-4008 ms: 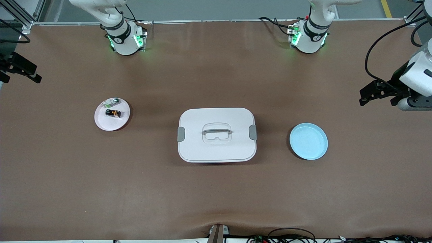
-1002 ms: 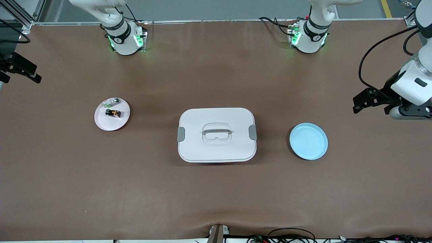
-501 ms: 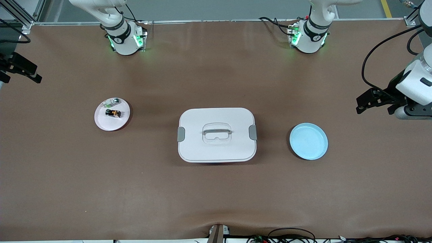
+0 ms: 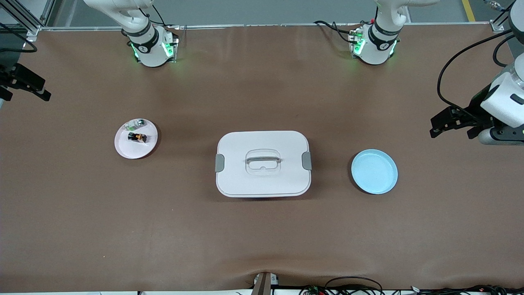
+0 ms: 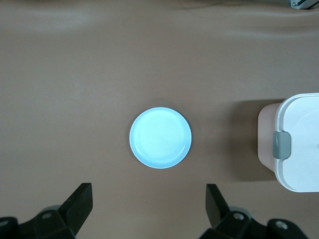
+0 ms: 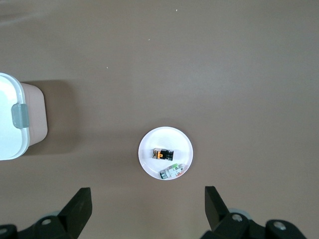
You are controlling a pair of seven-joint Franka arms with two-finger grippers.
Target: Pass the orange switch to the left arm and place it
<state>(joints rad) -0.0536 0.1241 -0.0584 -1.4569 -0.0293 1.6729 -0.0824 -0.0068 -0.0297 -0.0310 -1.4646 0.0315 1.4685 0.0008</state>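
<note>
So the orange switch (image 4: 137, 137) is just sitting on the white plate (image 4: 127, 149) toward the right arm's end of the worktop (image 4: 262, 237), nothing touching it. Right beside it on the same plate, a bit farther from the front camera, there's a little silvery-green part (image 4: 138, 122). The right wrist view looks straight down on that plate, with both bits lying side by side on it.

The box (image 4: 263, 164) is in the middle of the worktop, lid on, grey clips at both ends, well apart from the plate. Past it, toward the left arm's end, there's a light blue plate (image 4: 374, 171), sitting slightly nearer the front camera than the white one.

The right end effector (image 6: 148, 206) is up in the air at the right arm's end of the worktop, looking down over the white plate. Fingers are spread wide, nothing in them. In the front view only a bit of it pokes in at the edge.

The left end effector (image 4: 440, 125) hangs over the worktop at the left arm's end, out past the blue plate. Also released, fingers wide apart and empty; its wrist view has the blue plate below it and a corner of the box at the side.
</note>
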